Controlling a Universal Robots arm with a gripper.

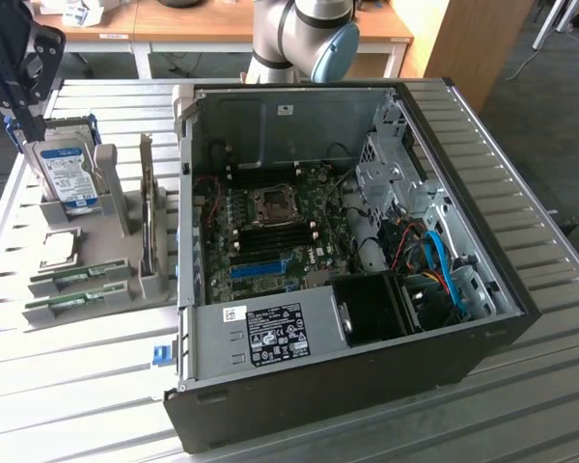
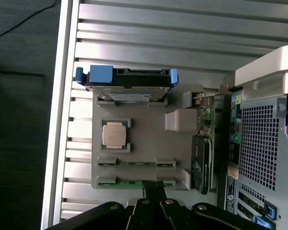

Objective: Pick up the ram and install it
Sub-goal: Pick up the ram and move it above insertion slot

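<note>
Tips together and largely cut off by the frame edge, the pincer [image 2: 154, 185] hides the middle of one ram [image 2: 128, 183] slotted in the holder [image 2: 149, 143].

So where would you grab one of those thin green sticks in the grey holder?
I'd pinch the ram across its flat faces, midway along its upper edge, coming straight down from above. It stands on its long edge in the grey holder, which clasps both its ends, leaving the middle free.
</note>
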